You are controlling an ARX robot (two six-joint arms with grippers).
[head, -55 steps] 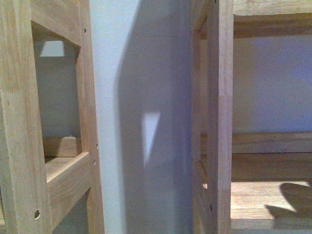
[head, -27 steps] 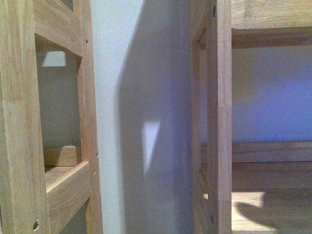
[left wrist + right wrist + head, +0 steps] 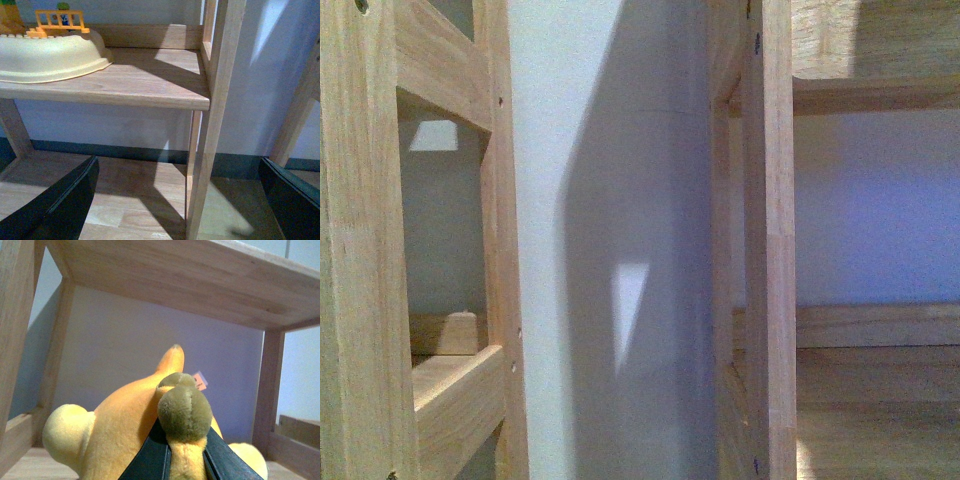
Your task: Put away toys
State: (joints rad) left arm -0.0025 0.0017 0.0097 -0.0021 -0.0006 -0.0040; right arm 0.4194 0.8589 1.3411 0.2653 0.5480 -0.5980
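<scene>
The orange-yellow plush animal (image 3: 120,430) fills the lower part of the right wrist view, with an olive-brown ball-shaped bump (image 3: 184,412) on a narrow limb. My right gripper (image 3: 186,465) is shut on that limb, its dark fingers (image 3: 150,460) pressing it from both sides. The toy hangs inside a wooden shelf compartment, under a shelf board (image 3: 170,275). My left gripper (image 3: 180,200) is open with nothing between its black fingers (image 3: 65,205), low in front of a wooden post (image 3: 210,125). Neither arm nor the toy shows in the front view.
Two wooden shelf frames (image 3: 765,250) stand close ahead with a pale wall (image 3: 610,200) between them. A cream plastic tub (image 3: 50,55) with an orange toy fence (image 3: 60,20) sits on the left shelf board (image 3: 140,85). Wooden flooring (image 3: 135,200) lies below.
The front view has risen relative to the shelves: the boards sit lower in frame. The dark shadow on the right lower shelf has left the picture.
</scene>
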